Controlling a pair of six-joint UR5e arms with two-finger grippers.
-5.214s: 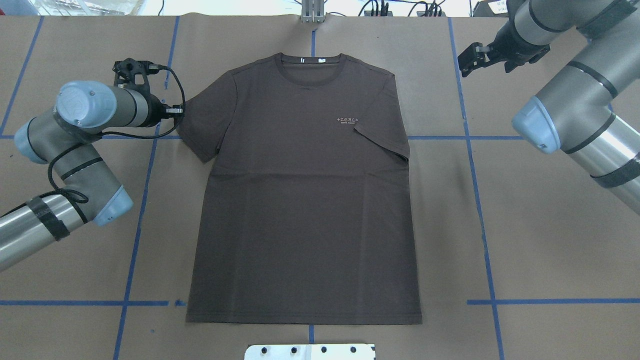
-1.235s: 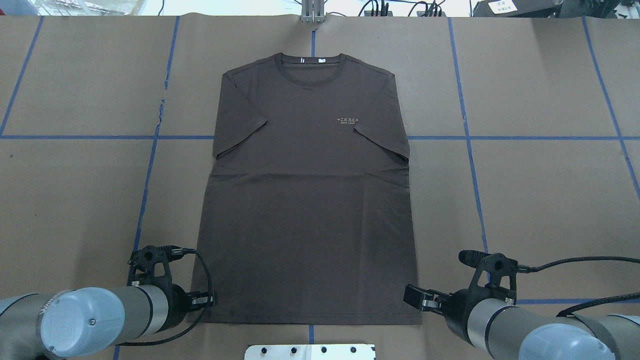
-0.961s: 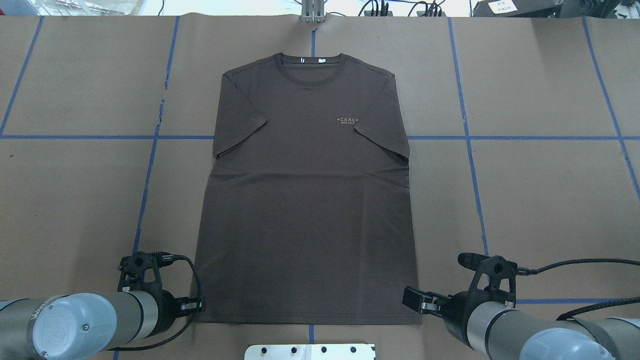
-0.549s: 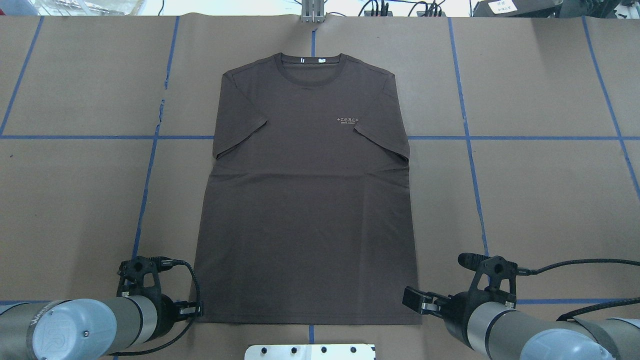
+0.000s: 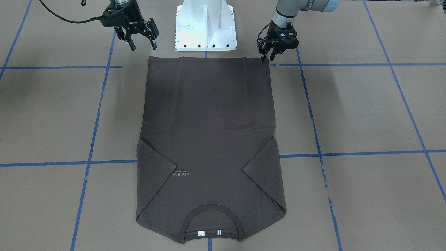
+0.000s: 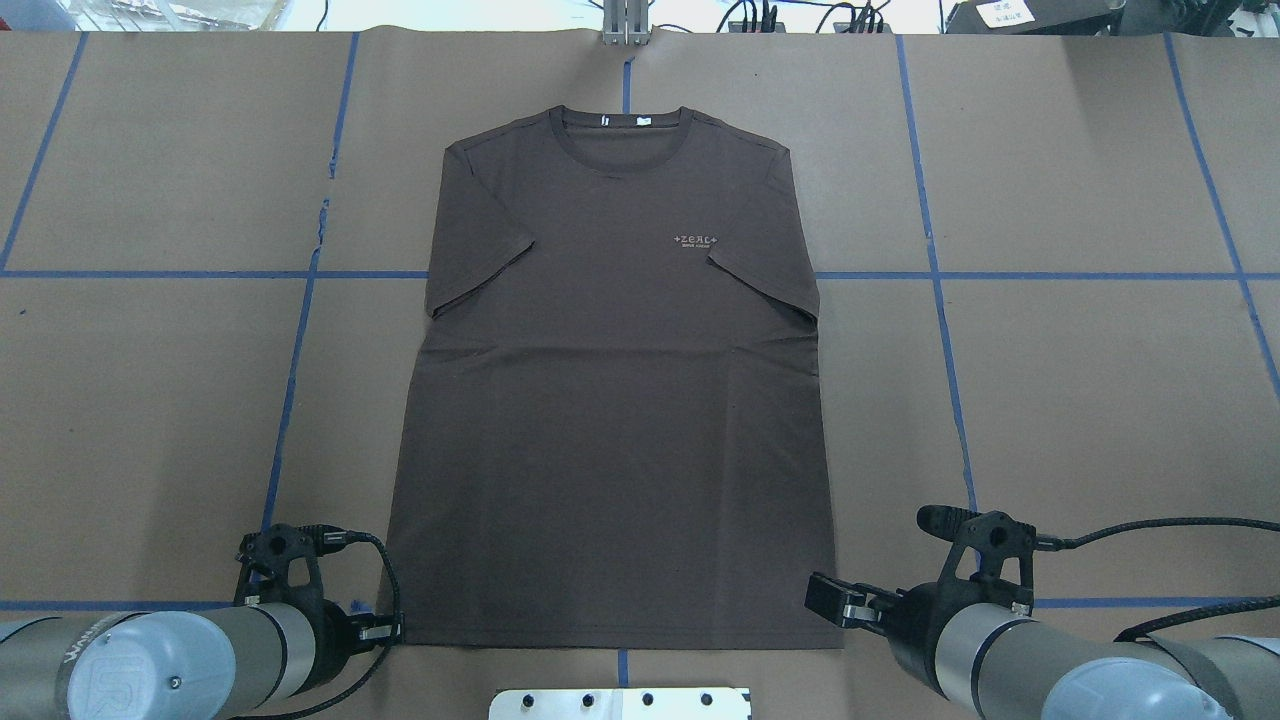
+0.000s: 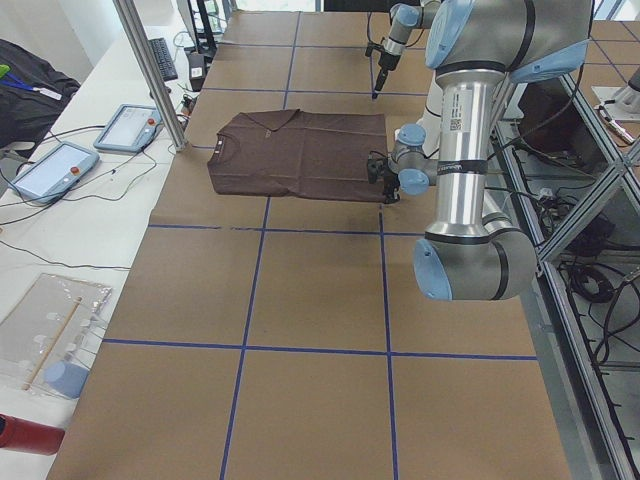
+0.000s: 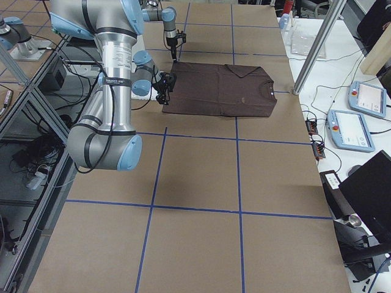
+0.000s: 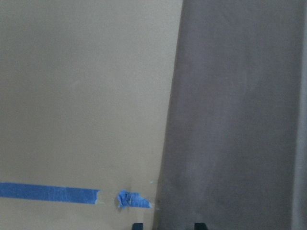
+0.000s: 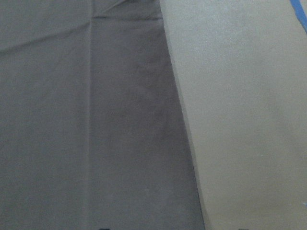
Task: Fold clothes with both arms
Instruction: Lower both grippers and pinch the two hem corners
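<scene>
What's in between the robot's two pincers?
The bottom hem of the brown T-shirt lies flat between the left pincer and the right pincer, shown in the overhead view.

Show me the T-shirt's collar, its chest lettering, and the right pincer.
ribbed collar [image 6: 620,168], overhead view, on the front curve of the neckline.
chest lettering [image 6: 698,240], overhead view, on the middle of the pale print.
right pincer [image 5: 143,46], front-facing view, midway between its open fingertips.

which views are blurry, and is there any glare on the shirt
Left and right wrist views: soft, the shirt shows no weave and the blue tape has fuzzy edges. Overhead and front-facing views: sharp, chest lettering crisp. No glare on the shirt; lighting even.
</scene>
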